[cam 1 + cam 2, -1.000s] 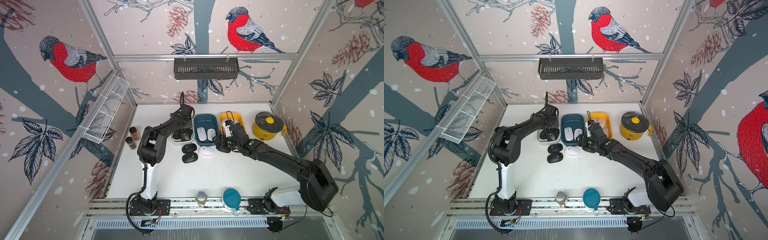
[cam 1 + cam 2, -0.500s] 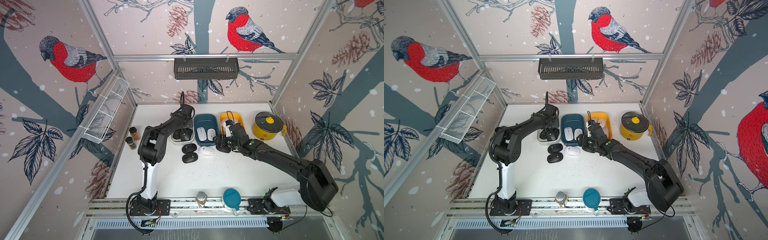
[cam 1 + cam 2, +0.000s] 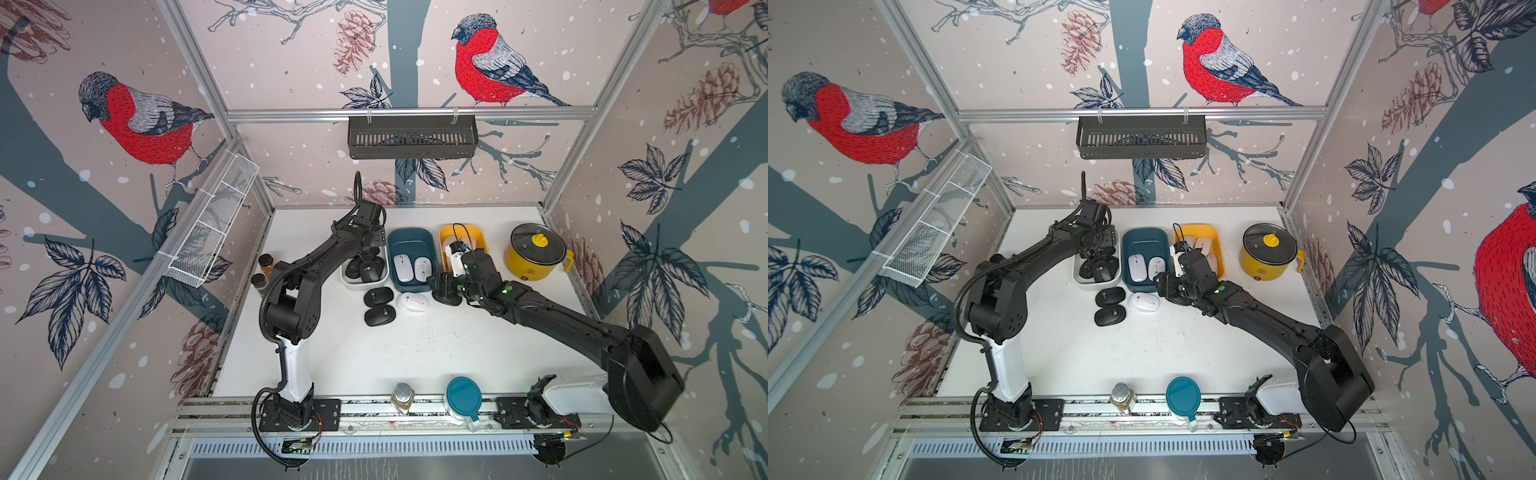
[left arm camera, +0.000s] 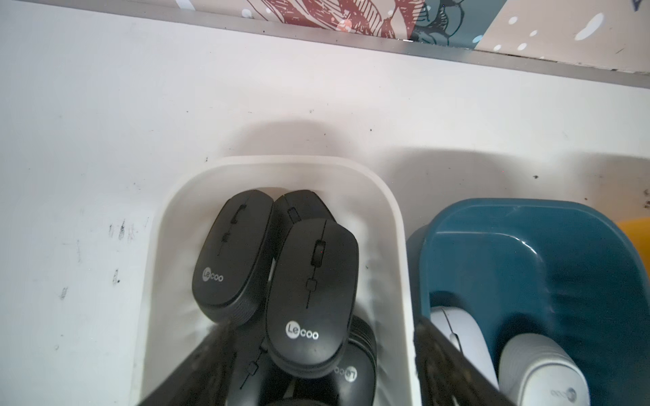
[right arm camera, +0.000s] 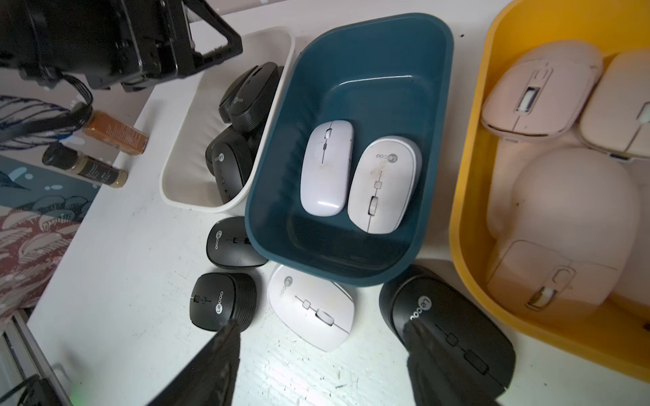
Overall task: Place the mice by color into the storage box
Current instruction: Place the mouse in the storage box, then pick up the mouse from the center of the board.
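Note:
Three storage boxes stand in a row: a white one [image 3: 345, 277] with several black mice [image 4: 313, 291], a teal one [image 5: 369, 52] with two white mice [image 5: 327, 168], and a yellow one [image 5: 467, 175] with pink mice [image 5: 541, 91]. My left gripper [image 4: 323, 365] hangs open over the white box, its fingers either side of the top black mouse without touching it. My right gripper [image 5: 320, 355] is open well above the table, just in front of the teal box. A loose white mouse [image 5: 309, 305] lies ahead between its fingers. A black mouse [image 5: 446, 330] lies by one finger. Two more black mice [image 3: 378, 297] rest nearby.
A yellow pot [image 3: 536, 251] stands right of the yellow box. Two spice jars [image 3: 266, 262] stand by the left wall. A teal lid [image 3: 463, 395] and a small jar [image 3: 402, 397] sit at the front rail. A wire basket [image 3: 212, 224] hangs on the left wall.
My left gripper's jaws have opened over the white box. The right gripper's jaws have widened a little, and that arm has barely moved.

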`<state>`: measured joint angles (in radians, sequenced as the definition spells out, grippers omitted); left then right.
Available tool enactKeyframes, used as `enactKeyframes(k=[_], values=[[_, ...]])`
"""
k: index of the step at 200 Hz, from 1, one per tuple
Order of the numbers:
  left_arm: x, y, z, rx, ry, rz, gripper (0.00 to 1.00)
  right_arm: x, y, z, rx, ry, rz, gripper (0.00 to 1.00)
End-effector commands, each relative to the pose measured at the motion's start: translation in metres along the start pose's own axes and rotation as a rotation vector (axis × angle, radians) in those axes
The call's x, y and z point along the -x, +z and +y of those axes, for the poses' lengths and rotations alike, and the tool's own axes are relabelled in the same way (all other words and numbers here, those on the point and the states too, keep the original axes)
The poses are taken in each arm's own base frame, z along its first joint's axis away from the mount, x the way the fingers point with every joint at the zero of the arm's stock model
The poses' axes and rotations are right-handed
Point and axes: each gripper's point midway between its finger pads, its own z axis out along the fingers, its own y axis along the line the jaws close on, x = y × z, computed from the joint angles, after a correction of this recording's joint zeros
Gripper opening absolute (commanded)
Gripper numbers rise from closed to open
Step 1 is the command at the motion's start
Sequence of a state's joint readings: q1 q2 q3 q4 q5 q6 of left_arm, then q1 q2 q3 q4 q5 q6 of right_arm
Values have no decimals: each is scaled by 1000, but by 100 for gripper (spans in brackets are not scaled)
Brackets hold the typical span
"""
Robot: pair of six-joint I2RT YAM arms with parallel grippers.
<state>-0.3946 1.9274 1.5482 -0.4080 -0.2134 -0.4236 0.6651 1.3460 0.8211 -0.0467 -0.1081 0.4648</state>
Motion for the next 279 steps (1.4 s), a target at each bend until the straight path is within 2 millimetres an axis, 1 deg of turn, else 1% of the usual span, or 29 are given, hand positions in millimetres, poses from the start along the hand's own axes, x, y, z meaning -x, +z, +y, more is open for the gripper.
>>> enactKeyframes(k=[1, 28, 50, 61, 79, 102, 122, 163, 194, 214, 240, 279], values=[[4, -17, 0, -23, -36, -29, 79, -5, 3, 12, 6, -149, -13, 74], [0, -43, 4, -53, -73, -60, 79, -29, 19, 32, 23, -292, 44, 75], [-11, -62, 8, -86, -94, -61, 79, -47, 33, 40, 49, -325, 91, 75], [-17, -70, 9, -100, -98, -54, 79, -54, 40, 40, 49, -336, 110, 75], [-27, -82, 17, -98, -111, -50, 79, -64, 50, 39, 36, -351, 144, 75], [-38, -96, 27, -98, -137, -63, 79, -71, 59, 34, 13, -370, 161, 75], [-43, -107, 29, -121, -144, -78, 79, -74, 65, 28, -9, -387, 169, 75], [-47, -116, 33, -114, -142, -71, 79, -76, 75, 16, -52, -419, 169, 75], [-46, -117, 36, -102, -142, -76, 80, -79, 86, 12, -63, -443, 179, 74], [-48, -117, 36, -103, -141, -71, 80, -78, 91, 6, -90, -452, 180, 74], [-48, -115, 38, -94, -141, -71, 79, -80, 96, 6, -84, -464, 189, 74], [-50, -114, 39, -83, -139, -69, 79, -87, 100, 8, -66, -470, 208, 74]])
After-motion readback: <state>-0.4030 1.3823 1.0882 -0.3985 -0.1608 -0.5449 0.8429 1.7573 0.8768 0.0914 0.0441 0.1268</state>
